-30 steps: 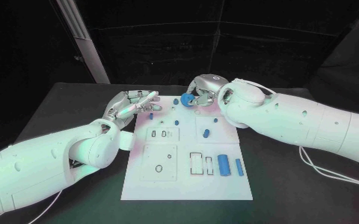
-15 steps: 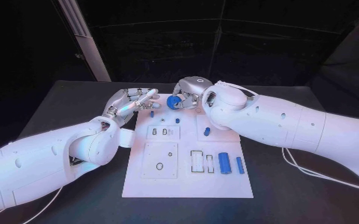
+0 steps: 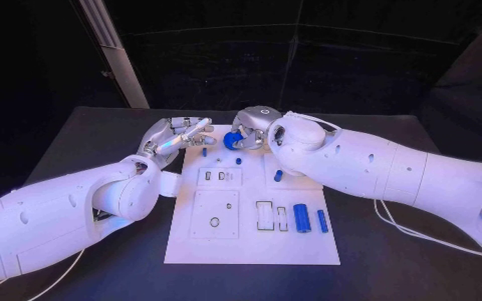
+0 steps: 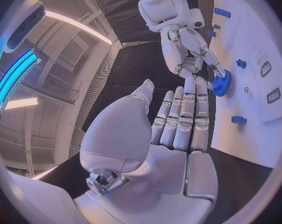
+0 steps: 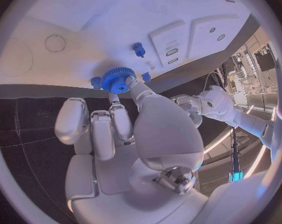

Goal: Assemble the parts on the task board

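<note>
right hand (image 3: 251, 128) moved left | blue gear (image 3: 233, 139) pinched at fingertips

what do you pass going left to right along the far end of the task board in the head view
left hand → small blue peg standing on the task board → blue gear held by the right hand
</note>
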`<state>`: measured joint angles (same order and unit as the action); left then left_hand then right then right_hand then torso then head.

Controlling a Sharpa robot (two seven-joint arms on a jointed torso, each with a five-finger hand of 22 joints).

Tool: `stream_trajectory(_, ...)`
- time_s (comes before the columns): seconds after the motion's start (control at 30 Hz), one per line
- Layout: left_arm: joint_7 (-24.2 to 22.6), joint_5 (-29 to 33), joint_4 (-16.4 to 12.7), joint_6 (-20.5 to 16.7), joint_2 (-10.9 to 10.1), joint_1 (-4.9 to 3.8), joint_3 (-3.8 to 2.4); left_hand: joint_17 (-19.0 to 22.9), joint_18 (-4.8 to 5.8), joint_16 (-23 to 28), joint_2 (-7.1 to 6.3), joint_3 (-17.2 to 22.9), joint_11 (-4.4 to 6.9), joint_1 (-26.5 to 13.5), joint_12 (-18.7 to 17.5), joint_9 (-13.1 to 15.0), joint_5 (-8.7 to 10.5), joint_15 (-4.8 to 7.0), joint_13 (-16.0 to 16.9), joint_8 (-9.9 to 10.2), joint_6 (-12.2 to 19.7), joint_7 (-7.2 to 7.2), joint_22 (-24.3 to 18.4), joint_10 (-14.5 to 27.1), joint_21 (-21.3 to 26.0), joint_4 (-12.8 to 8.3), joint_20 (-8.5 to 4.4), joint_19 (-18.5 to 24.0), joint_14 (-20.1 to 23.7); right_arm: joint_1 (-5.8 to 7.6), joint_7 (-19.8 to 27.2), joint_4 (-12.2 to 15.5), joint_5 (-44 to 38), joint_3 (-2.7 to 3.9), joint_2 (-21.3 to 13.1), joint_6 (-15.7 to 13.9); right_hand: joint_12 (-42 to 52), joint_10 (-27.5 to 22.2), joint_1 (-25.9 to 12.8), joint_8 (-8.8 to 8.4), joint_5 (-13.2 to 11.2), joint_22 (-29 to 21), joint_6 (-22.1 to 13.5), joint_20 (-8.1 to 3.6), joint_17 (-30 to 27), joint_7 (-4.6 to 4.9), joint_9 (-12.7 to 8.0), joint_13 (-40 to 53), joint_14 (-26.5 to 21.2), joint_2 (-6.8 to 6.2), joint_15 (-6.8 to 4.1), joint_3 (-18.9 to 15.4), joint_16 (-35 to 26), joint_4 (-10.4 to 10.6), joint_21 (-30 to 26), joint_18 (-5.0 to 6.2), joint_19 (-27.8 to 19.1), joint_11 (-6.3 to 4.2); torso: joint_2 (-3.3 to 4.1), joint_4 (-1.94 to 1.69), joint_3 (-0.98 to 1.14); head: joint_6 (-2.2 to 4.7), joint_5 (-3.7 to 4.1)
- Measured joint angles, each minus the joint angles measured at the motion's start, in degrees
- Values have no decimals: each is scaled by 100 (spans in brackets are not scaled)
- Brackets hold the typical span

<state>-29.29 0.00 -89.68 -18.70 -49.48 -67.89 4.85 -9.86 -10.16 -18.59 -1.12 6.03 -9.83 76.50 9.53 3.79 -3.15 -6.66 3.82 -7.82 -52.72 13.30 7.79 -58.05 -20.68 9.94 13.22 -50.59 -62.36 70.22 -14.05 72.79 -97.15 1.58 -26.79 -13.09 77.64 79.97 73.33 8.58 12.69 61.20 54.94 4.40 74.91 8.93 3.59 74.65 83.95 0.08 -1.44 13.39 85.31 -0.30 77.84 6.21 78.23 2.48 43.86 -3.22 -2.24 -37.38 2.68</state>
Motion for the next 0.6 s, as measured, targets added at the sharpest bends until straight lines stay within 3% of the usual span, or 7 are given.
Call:
stream_trajectory(0.37, 0, 4, -11, 3, -11, -18, 0, -7, 0, 0, 0, 0, 0, 0, 0, 0, 0, 0, 0, 0, 0, 0, -5, 0, 0, 0, 0, 0, 0, -5, -20, -132, -71, 0, 69, 38, -153, -94, -151, -189, -175, 12, 28, 20, 0, -32, 42, -132, 11, -151, 12, 41, 0, 24, 0, 0, 20, 113, 2, 8, 1, -24, -10)
stream_trajectory(0.6, 0, 5, -9, 4, -4, -18, 0, -7, 0, 0, 0, 0, 0, 0, 0, 0, 0, 0, 0, 0, 0, 0, -4, 0, 0, 0, 0, 0, 0, -3, -55, -206, -86, -1, 91, 142, -228, -156, -192, -315, -236, 5, -181, 64, 0, 32, 29, -222, -1, -255, 43, 11, 0, 77, 0, 1, 21, 173, -2, 9, 4, -36, -10)
